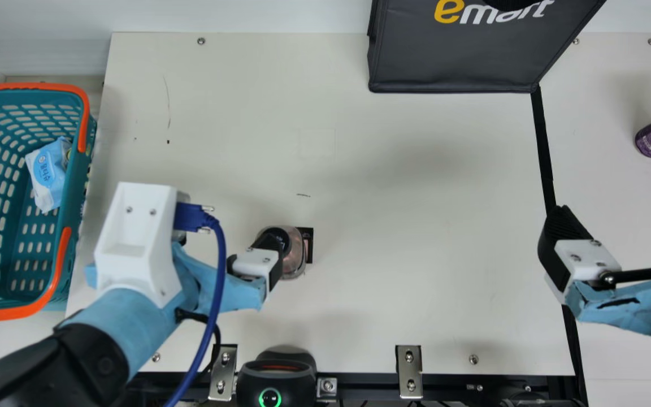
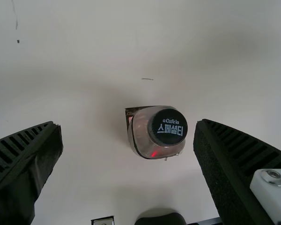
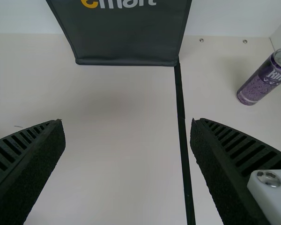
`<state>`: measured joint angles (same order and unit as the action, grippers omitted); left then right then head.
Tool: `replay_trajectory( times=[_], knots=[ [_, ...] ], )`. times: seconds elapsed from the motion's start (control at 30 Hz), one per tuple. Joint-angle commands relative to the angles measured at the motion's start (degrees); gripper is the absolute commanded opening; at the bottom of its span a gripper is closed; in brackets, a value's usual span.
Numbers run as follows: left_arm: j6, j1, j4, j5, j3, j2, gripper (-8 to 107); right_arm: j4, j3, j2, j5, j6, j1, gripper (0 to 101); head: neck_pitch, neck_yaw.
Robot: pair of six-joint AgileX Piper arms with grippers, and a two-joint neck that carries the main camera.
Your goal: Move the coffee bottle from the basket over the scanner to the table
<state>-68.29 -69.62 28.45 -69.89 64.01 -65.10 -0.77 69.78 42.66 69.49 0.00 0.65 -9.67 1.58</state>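
In the main view, a pale wall (image 1: pixel 246 16) runs along the top of the frame, with a corner at upper left. Below it lies the cream worktop (image 1: pixel 416 226), softly shadowed and marked by a thin scratch (image 1: pixel 168 102) at upper left. A black strip (image 1: pixel 541 135) runs down the right side; metal brackets (image 1: pixel 409 373) sit at the bottom edge over a dark rail (image 1: pixel 370 385).

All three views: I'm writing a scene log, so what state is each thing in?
Coffee bottle: upright on the table, cap on.
Left pincer: open, not gripping the bottle.
Right pincer: open, holding nothing.
Scanner: powered, ring glowing green.
Basket: upright, with a packet lying inside.
Purple can: standing upright.
Black bag: standing; open or closed, I can't tell.
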Motion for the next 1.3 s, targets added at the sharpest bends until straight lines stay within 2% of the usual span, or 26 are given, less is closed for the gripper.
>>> replay_trajectory(
  times=[0.0,0.47,1.07,1.27],
  knots=[
    [-2.7,-0.7,0.7,0.0,-0.1,-1.1,90,0.0,0.0,0.0,0.0,0.0,0.0,95,1.7,0.0],
    [-17.3,-6.1,8.2,0.0,-1.2,-8.9,90,0.0,0.0,0.0,0.0,0.0,0.0,95,1.7,0.0],
    [-32.8,-13.7,17.2,0.0,-5.5,-16.2,90,0.0,0.0,0.0,0.0,0.0,0.0,95,1.7,0.0],
    [-36.2,-15.6,19.9,0.0,-6.9,-17.5,50,0.0,0.0,0.0,0.0,0.0,0.0,95,1.7,0.0]
  ],
)
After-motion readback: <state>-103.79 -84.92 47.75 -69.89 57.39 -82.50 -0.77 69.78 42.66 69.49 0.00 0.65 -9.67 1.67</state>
